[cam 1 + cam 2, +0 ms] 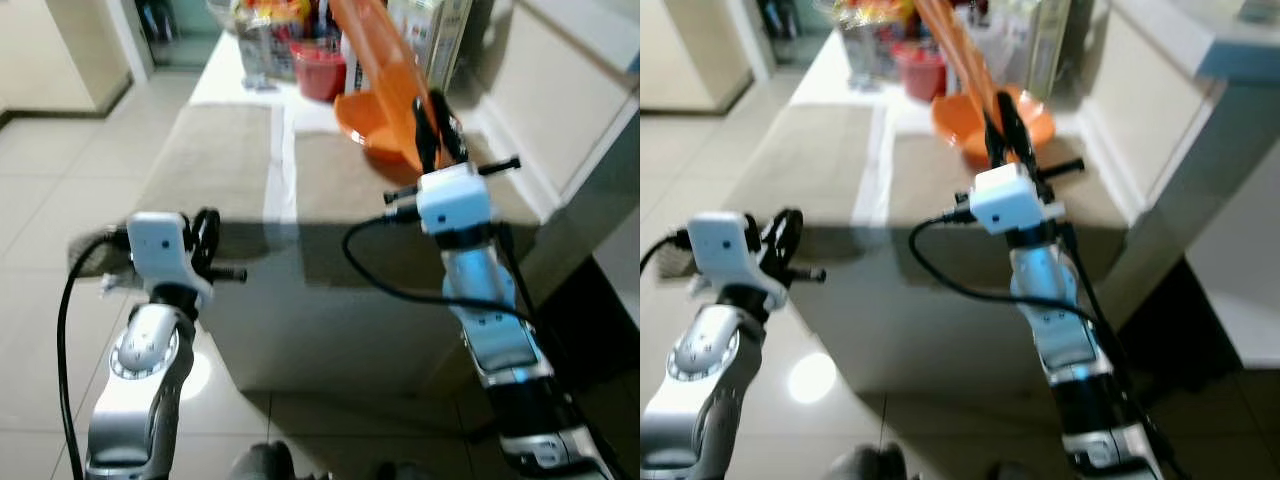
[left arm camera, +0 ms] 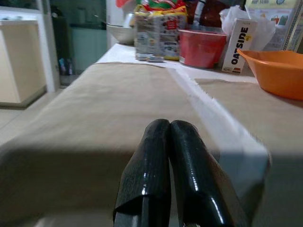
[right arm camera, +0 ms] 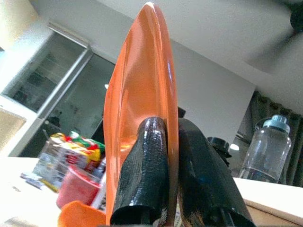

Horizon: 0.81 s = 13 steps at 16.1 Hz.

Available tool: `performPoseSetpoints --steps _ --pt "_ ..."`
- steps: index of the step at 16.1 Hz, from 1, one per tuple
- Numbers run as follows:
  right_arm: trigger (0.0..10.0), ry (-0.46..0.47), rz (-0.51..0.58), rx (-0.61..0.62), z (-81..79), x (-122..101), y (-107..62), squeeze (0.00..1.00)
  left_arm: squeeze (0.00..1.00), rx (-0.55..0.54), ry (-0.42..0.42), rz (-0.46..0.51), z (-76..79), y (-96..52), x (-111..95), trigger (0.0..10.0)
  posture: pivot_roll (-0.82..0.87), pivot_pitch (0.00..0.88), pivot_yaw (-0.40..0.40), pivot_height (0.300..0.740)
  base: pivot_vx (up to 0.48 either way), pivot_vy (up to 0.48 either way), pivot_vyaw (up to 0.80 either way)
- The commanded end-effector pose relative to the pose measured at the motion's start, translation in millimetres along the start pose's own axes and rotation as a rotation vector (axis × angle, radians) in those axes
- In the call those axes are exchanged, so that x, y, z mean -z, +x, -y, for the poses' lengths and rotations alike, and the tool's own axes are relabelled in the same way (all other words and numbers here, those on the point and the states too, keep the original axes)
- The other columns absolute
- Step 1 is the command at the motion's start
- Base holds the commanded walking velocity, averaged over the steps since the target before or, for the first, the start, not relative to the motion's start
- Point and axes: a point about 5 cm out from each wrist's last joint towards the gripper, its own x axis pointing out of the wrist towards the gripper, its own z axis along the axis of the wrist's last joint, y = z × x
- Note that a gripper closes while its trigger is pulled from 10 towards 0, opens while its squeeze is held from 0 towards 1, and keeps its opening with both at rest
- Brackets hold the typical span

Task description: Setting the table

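With the right gripper [image 1: 432, 125] clamped on the rim of an upright orange plate [image 3: 142, 104] above the orange bowl [image 2: 277, 71], and the left gripper [image 2: 169, 142] closed, empty, by the placemat [image 1: 215, 160], we judged it best to level the plate before lowering.

One orange plate [image 3: 142, 94], one orange bowl [image 2: 277, 71], two placemats [image 1: 215, 160]

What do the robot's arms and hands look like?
Both arms are shiny silver metal with round joints. Each wrist has a white boxy block, and a black cable loops out from it. The left hand and the right hand each have two long, glossy black fingers with rounded tips.
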Motion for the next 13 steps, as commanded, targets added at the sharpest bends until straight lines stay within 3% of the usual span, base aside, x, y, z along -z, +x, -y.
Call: performPoseSetpoints --steps 1,3,9,13 --pt "0.0 0.003 0.063 0.035 5.1 -9.2 9.0 0.0 0.0 -0.014 -0.006 -0.007 -2.7 -0.4 2.2 10.0 -0.07 0.0 0.043 0.74 -0.326 0.0 0.0" --pt "0.0 0.004 0.063 0.032 4.3 -8.5 8.9 0.0 0.0 -0.013 -0.002 -0.002 -2.5 0.9 1.5 10.0 -0.07 0.0 0.042 0.74 -0.253 0.0 0.0" --pt "0.0 0.003 0.055 0.027 2.2 -6.3 7.2 0.0 0.0 0.014 -0.003 0.005 -0.7 2.1 0.4 10.0 -0.07 0.0 0.045 0.74 0.0 0.0 0.0" --pt "0.0 -0.005 0.034 0.029 2.8 -0.2 5.6 0.0 0.0 0.071 -0.01 0.012 6.2 3.5 -0.5 10.0 -0.08 0.0 0.049 0.74 0.0 -0.48 0.0"
